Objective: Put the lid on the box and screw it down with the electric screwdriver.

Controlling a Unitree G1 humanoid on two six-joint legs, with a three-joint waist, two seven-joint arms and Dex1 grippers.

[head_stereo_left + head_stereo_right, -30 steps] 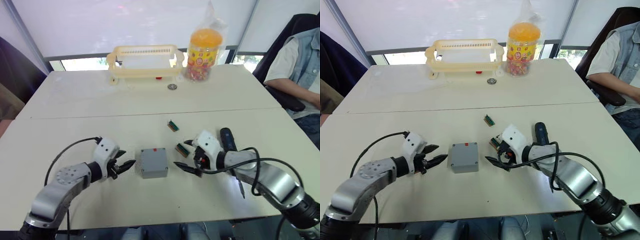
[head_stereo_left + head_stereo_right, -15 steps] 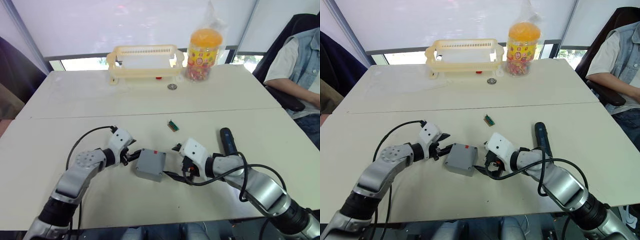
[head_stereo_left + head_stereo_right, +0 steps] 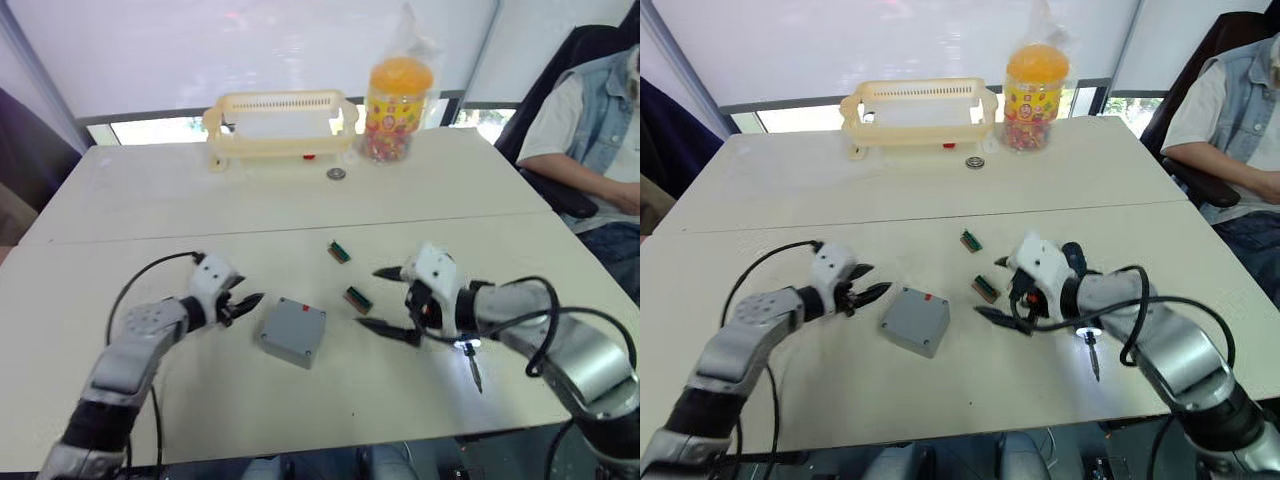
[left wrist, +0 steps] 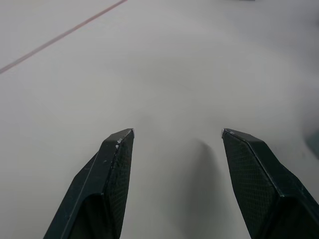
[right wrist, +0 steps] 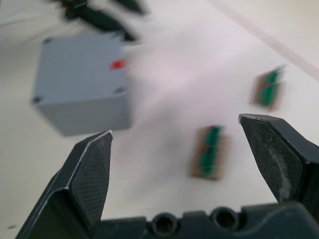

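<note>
Near the front edge of the tabletop [image 3: 150,200], the box [image 3: 292,331] sits turned at an angle, its top face closed flat with screw holes at the corners, so the lid looks already seated; a red mark shows on its far side. Left end effector [image 3: 243,304] lies just beside the box's left side, fingers apart and holding nothing. Right end effector [image 3: 396,301] hovers to the box's right, fingers spread wide and empty, with two small green blocks [image 3: 357,298] between it and the box. Beneath the right forearm lies the screwdriver [image 3: 472,362], its tip lit white and pointing toward the front edge.

Judging by its look, the box is light, rigid plastic with smooth sides, so it will slide or spin if pushed from one side; pinch it across two opposite flat walls to steady it. A slim, hard cylinder like the screwdriver may roll; taking it mid-barrel, well back from the thin bit, looks best.
</note>
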